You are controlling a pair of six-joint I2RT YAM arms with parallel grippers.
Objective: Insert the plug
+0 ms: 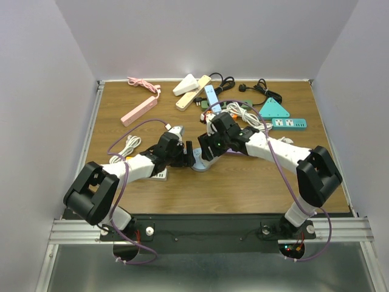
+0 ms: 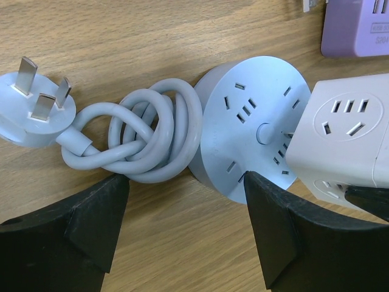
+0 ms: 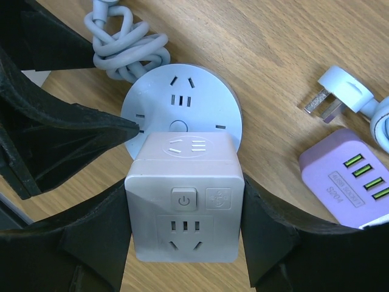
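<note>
Cube plug (image 3: pixel 184 201), one, round socket (image 3: pixel 180 97), one

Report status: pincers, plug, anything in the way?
Left pincer open, one finger at rim of round blue socket. Right pincer shut on white cube adapter, over the socket; seating not visible. No obstruction seen.

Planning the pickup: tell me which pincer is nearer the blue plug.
Left. The left pincer hangs open just short of the blue plug; the right pincer grips the white cube beyond the coiled cord.
</note>
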